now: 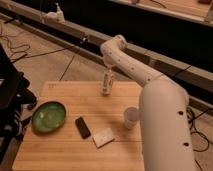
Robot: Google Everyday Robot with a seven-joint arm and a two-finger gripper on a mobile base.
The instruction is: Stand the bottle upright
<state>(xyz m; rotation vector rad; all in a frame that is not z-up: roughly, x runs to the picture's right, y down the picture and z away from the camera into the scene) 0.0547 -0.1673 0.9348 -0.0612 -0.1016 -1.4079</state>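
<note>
My gripper [106,83] is small, slim and whitish. It hangs in the air over the far part of the wooden table [60,150]. My gripper [107,75] is at the end of the white arm, shut. The translucent white cup [131,117] stands to the right, close to my arm's large white body.
A green bowl [48,116] sits at the table's left. A black flat object [83,127] and a pale flat packet [104,137] lie near the middle. Cables run over the floor behind. A dark frame stands at the far left.
</note>
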